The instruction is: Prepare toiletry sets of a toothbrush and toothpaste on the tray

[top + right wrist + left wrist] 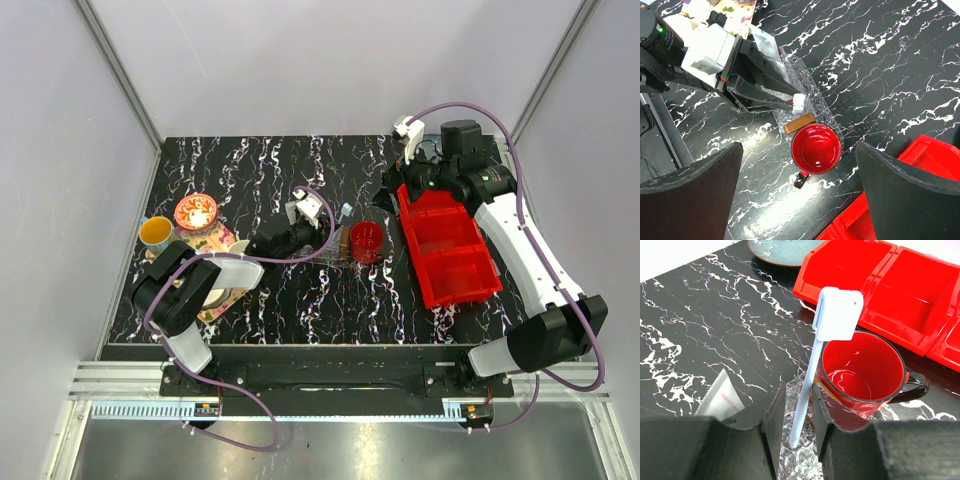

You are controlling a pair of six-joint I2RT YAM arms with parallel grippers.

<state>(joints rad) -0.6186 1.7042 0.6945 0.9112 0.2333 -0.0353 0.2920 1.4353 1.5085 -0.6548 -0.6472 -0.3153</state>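
Top cam: L gripper (pixel 322 236) at clear tray (pixel 340 254), mid-table, tray touching red mug (pixel 367 242); red bin (pixel 448 245) to the right.

L wrist: toothbrush (pixel 807 385) upright btwn fingers (pixel 771 425), foot in tray, head up by mug. Jaws narrow, gap showing on one side, no clamp. Toothpaste (pixel 720 401) flat beside one finger; in tray or not, can't tell.

R wrist: R gripper (pixel 799 155) wide, empty, up by far end of red bin. Brush head at L fingertips over tray.
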